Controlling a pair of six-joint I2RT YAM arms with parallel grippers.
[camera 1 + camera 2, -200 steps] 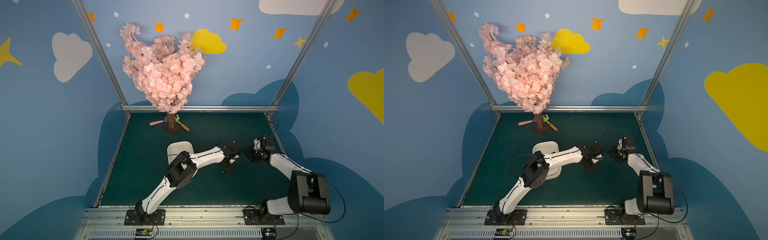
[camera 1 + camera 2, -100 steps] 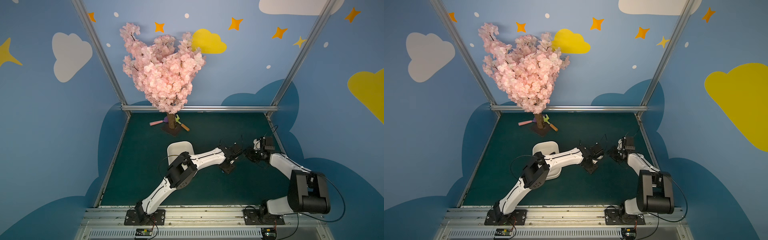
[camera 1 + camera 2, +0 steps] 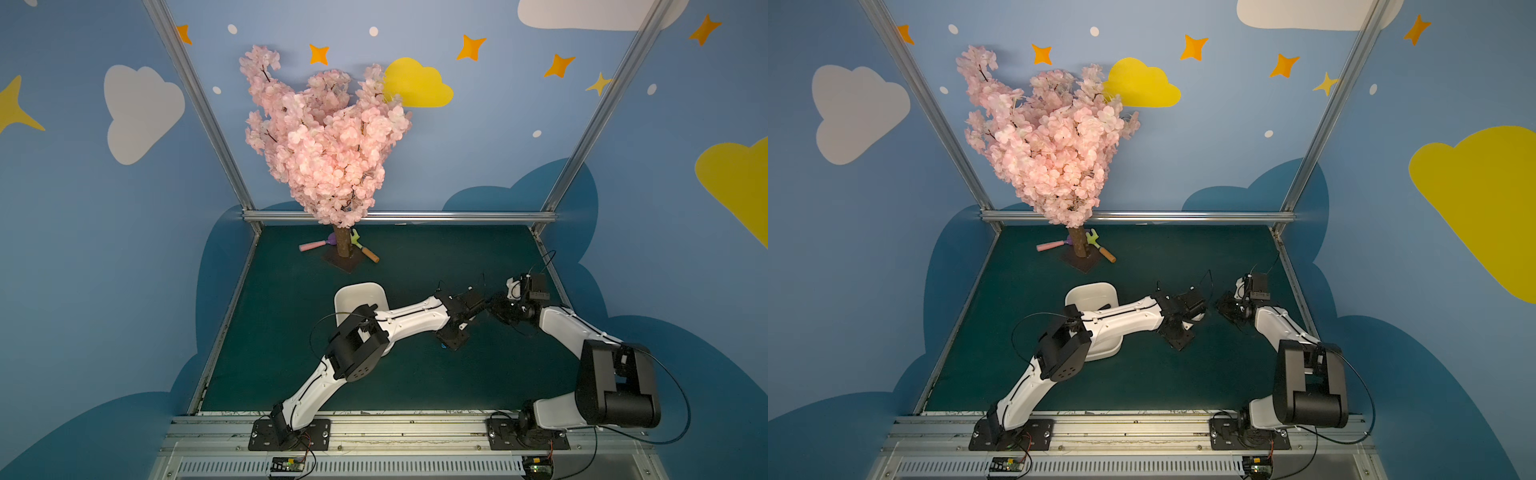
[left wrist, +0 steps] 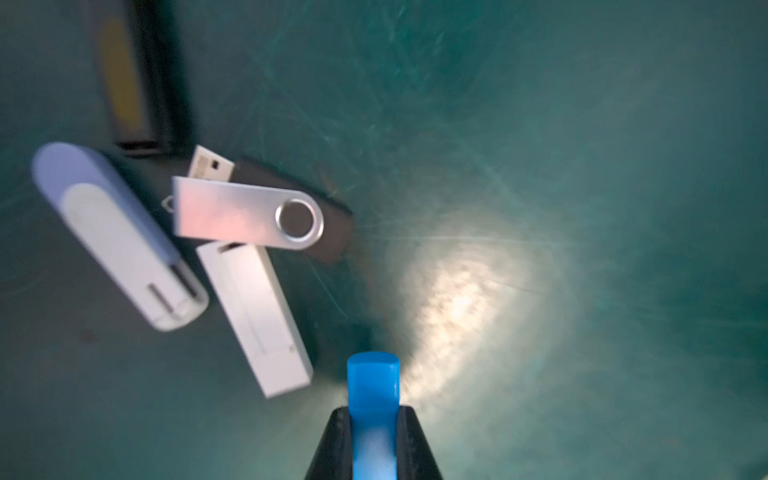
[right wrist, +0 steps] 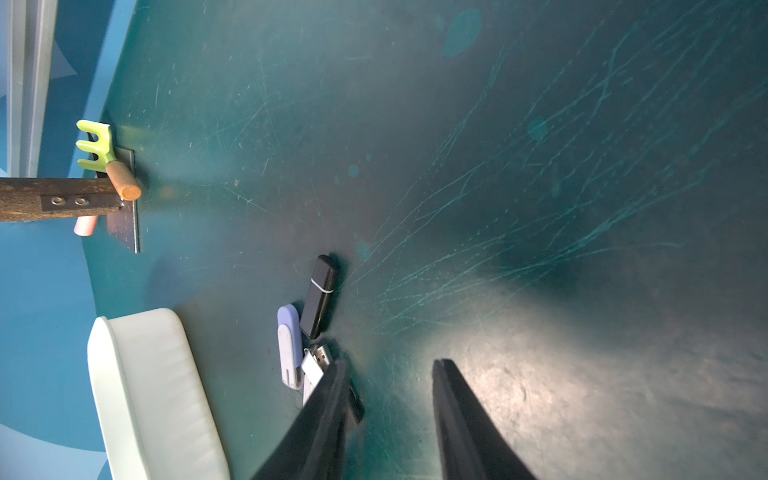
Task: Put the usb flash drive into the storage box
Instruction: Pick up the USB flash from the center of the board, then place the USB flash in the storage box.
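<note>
**Blue drive pinched in the left hand, four more loose on the desk**

The left hand [image 4: 373, 415] is clamped tight on a blue usb flash drive [image 4: 373, 378]. The drive's long axis runs in line with the fingers. Its blunt free end sticks out past the fingertips toward the green desk [image 4: 582, 166]; whether that end is cap or plug I cannot tell. The drive is right of the storage box [image 3: 357, 291], outside it and just beside the loose drives.

Four other drives lie on the desk: a lavender-and-white drive [image 4: 116, 237], a white drive [image 4: 257, 320], a swivel drive [image 4: 249, 216] and a black drive [image 5: 320, 297]. The lavender-and-white and white ones lie nearly parallel. The swivel drive lies across between them, right up against the white one's end. Its silver cover is swung aside and its bare plug points toward the black drive.

There is one storage box, white, left of the pile and partly under the left arm in both top views.

The right hand [image 5: 390, 365] hangs close to the pile, its fingers a narrow gap apart over bare desk.
</note>
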